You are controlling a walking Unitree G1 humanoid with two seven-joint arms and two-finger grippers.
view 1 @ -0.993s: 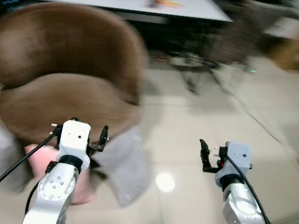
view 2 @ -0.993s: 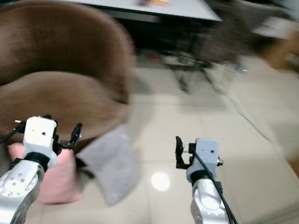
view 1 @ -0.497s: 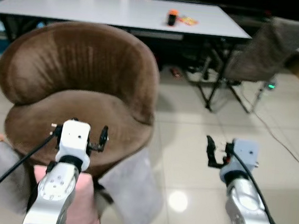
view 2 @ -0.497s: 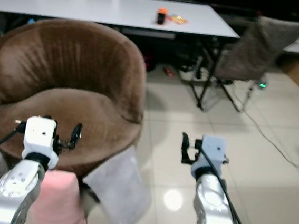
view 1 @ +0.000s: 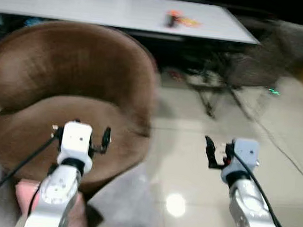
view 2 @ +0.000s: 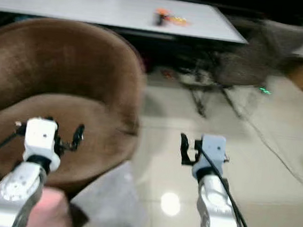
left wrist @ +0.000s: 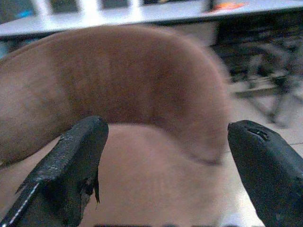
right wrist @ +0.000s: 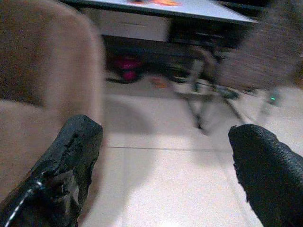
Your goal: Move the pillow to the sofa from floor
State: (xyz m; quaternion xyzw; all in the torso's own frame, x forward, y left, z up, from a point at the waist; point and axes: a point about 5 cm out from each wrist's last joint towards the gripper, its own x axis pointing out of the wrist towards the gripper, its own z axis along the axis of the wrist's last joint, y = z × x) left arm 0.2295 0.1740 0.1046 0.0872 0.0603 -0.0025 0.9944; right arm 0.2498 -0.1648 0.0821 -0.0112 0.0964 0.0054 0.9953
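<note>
- A robot's head camera looks down on a round brown armchair, which serves as the sofa here, standing on a pale tiled floor.
- The picture is blurred, so fine detail is unclear.
- The left end effector is held out in front of the chair seat; in the left wrist view its fingers stand wide apart with nothing between them.
- The right end effector is held over bare floor to the right of the chair; its fingers are also spread wide and empty.
- The pink pillow lies on the floor at the foot of the chair, low in the view and partly hidden behind the left arm.
- It looks soft and plump, a plain pale pink; its full outline cannot be made out.
- Grey cushions lie on the floor just beside it.
- Behind the chair stands a long white desk with a small orange object on it, and a grey folding chair is to the right.
- The step in hand appears to be lining up on the pillow. To do it well, the robot would probably need to bend and bring the left end effector down to the pink pillow, taking care to pinch a good fold of that fabric and not the grey cushion alongside.
</note>
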